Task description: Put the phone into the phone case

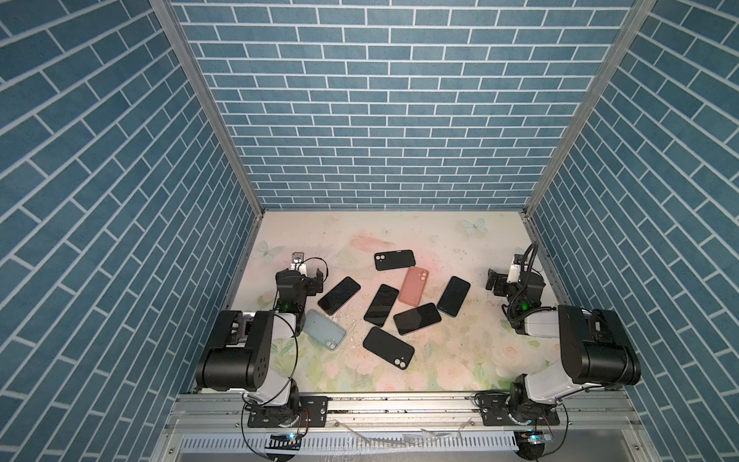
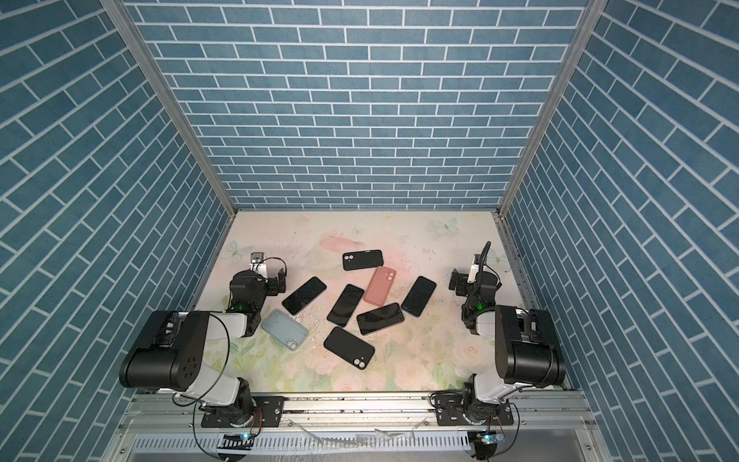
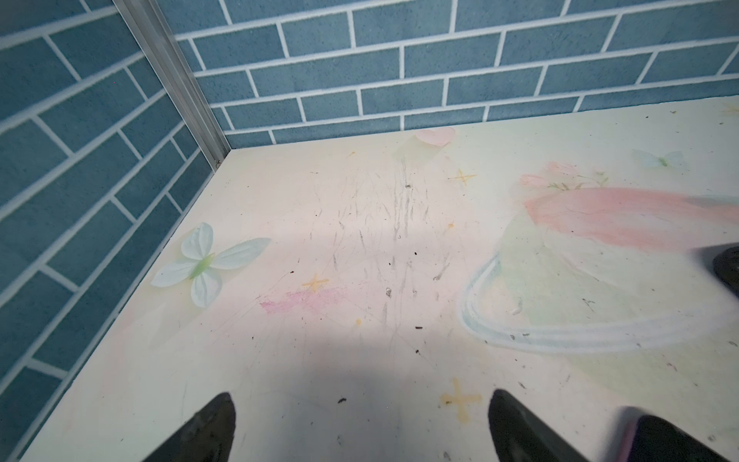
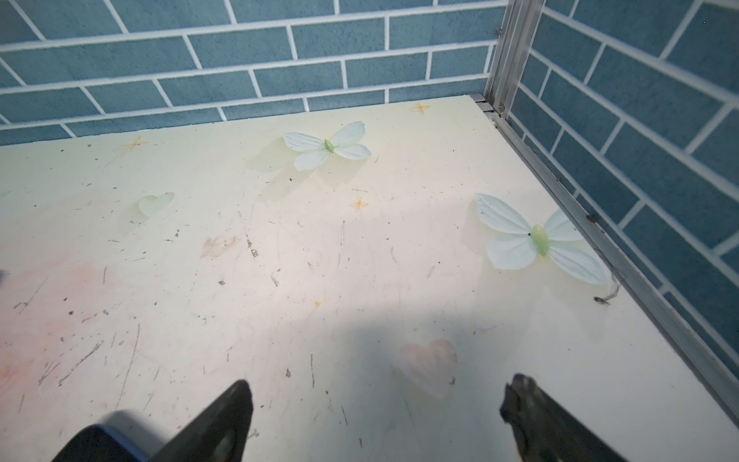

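Observation:
Several dark-screened phones lie face up mid-table in both top views, among them a phone [image 1: 340,295] nearest my left gripper and a blue-edged phone [image 1: 453,296] nearest my right. Around them lie phone cases: a light blue case [image 1: 324,330], a pink case [image 1: 413,286] and two black cases [image 1: 394,260] [image 1: 388,348]. My left gripper [image 1: 316,279] [image 3: 362,404] is open over bare table, left of the phones. My right gripper [image 1: 492,282] [image 4: 379,388] is open and empty too, right of them. A phone corner [image 3: 672,440] shows beside the left fingers.
Blue brick-patterned walls [image 1: 380,120] enclose the table on three sides, with metal corner posts [image 3: 176,80] [image 4: 508,52]. The floral tabletop [image 2: 400,372] carries printed butterflies and scratches. The arm bases sit on a metal rail [image 1: 400,408] along the front edge.

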You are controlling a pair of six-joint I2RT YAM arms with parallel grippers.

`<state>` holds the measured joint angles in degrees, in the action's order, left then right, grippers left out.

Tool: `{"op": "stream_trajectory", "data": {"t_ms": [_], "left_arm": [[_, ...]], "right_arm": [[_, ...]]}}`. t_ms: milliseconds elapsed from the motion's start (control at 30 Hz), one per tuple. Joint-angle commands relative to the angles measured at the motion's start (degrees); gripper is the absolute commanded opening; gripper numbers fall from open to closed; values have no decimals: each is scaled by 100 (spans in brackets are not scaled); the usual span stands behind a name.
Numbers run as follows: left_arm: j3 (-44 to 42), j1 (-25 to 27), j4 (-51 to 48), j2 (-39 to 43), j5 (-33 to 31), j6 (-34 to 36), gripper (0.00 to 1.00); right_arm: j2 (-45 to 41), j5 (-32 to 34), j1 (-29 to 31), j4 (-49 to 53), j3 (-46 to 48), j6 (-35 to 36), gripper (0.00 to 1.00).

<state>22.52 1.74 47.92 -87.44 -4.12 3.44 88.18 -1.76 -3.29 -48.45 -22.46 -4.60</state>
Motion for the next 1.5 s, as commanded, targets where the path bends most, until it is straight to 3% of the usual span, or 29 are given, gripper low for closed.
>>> {"op": "stream_trajectory", "data": {"t_ms": [0, 100, 167, 233, 333, 400, 500, 600, 667, 733, 833, 900, 1033, 1200, 1333, 1467], "left_arm": [[-30, 2, 120, -8, 8, 11, 99], [-140, 2, 126, 299, -102, -17, 100], [-30, 81, -454, 869, -267, 22, 99], [369, 160, -1616, 1572, -535, -114, 100], [1022, 152, -2963, 2443, -698, -820, 99], [1349, 94, -3350, 2921, 26, -967, 100], [1563, 28, -2910, 3404, 1361, -1466, 100], [1866, 20, -2948, 3584, 1776, -2405, 100], [2139, 20, -3556, 3618, 1684, -2951, 99], [2407, 20, -4220, 3601, 1530, -3367, 100], [2766, 20, -4749, 3436, 2026, -3125, 99], [2960, 32, -5211, 3261, 2366, -2999, 100], [3374, 346, -6782, 2803, 2327, -3010, 100], [3725, 1461, -8577, 2046, 1910, -3137, 100], [3468, 2131, -8767, 1539, 2458, -3547, 99], [2980, 2374, -8416, 1356, 2922, -4085, 100]], "right_arm": [[16, 74, -8, -162, 8, 144, 99], [-402, 257, -5, 14, 92, 69, 99], [-989, 246, -4, 664, -12, 78, 99], [-1718, 167, -9, 1457, -246, -78, 99], [-2524, 133, -14, 1717, -443, -1002, 99], [-2806, 273, -14, 1451, -422, -2024, 99], [-2937, 633, -52, 1030, -251, -4103, 99], [-2694, -55, -66, 69, -272, -4332, 99], [-2657, -648, -71, 489, -640, -4301, 99], [-2682, -1135, -67, 1991, -1352, -4015, 99], [-2501, -1766, -42, 3701, -2225, -3510, 98], [-2382, -2074, -17, 4273, -2487, -3351, 96], [-2133, -2197, 268, 5285, -2795, -2959, 95], [-1232, -1976, 1219, 6811, -3807, -1822, 94], [-238, -2037, 1930, 7607, -4715, -1084, 93], [577, -2150, 2486, 8198, -5486, -485, 92]]}}
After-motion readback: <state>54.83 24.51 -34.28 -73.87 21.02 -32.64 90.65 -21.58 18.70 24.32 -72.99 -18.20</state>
